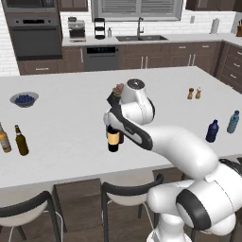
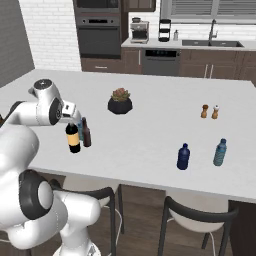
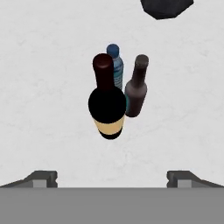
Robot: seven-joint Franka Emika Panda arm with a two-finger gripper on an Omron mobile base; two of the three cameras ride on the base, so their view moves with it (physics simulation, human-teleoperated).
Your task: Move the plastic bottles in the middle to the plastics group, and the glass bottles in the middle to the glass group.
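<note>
In the hand view the gripper (image 3: 112, 177) hangs above the white surface (image 3: 43, 109) with its jaws spread wide and nothing between them. The middle cluster lies toward twelve o'clock from the fingertips. Nearest stands the wine bottle (image 3: 107, 103), upright, its long axis running up toward the camera, cream label facing six o'clock. The maroon-brown bottle (image 3: 136, 87) stands just beside it at about two o'clock, and the light-blue plastic bottle (image 3: 115, 65) peeks out behind it at twelve. The three crowd close, so the judgement is that the wine bottle is the easiest first pick: the gripper would need to advance toward twelve o'clock and descend over its neck. The glass group (image 1: 13, 140) waits well apart at the surface's left end.
</note>
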